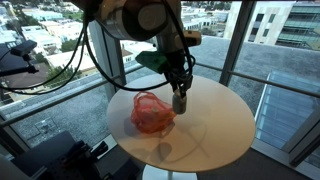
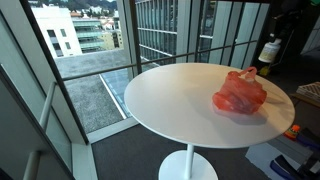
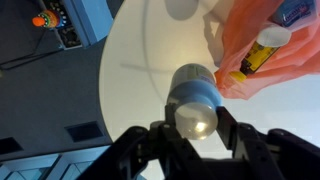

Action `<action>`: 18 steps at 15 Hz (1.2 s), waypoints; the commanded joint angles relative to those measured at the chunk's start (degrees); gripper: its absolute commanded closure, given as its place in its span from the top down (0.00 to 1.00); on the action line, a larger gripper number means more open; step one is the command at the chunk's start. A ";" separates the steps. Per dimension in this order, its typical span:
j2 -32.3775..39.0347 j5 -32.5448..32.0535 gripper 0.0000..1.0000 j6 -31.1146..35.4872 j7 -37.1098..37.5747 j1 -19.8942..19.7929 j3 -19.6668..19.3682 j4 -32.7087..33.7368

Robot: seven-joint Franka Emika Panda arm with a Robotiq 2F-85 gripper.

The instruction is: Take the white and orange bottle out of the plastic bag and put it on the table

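The jaws were closed on the bottle [image 3: 195, 100], one finger on each side of its pale round cap, and held it upright just beside the bag [image 3: 262, 35]. It was out of the bag; its base was clear of the desk [image 3: 135, 75]. The red bag [image 1: 150, 113] lay crumpled on the round white desk [image 1: 218, 128], nearer one edge than the middle, with a yellow thing [image 3: 262, 57] showing inside it.
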 commanded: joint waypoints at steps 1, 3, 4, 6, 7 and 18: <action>3.58 1.31 0.19 -0.09 2.03 -0.82 -1.36 2.02; 5.48 2.67 0.19 0.25 1.97 -1.10 -2.19 2.15; 6.57 3.81 0.19 0.54 1.45 -1.19 -2.57 2.32; 8.72 4.94 0.19 2.45 1.35 -1.32 -3.20 2.67; 9.85 5.06 0.19 3.60 1.43 -1.30 -3.45 3.02; 18.93 3.11 0.19 8.14 3.03 -0.44 -5.27 4.70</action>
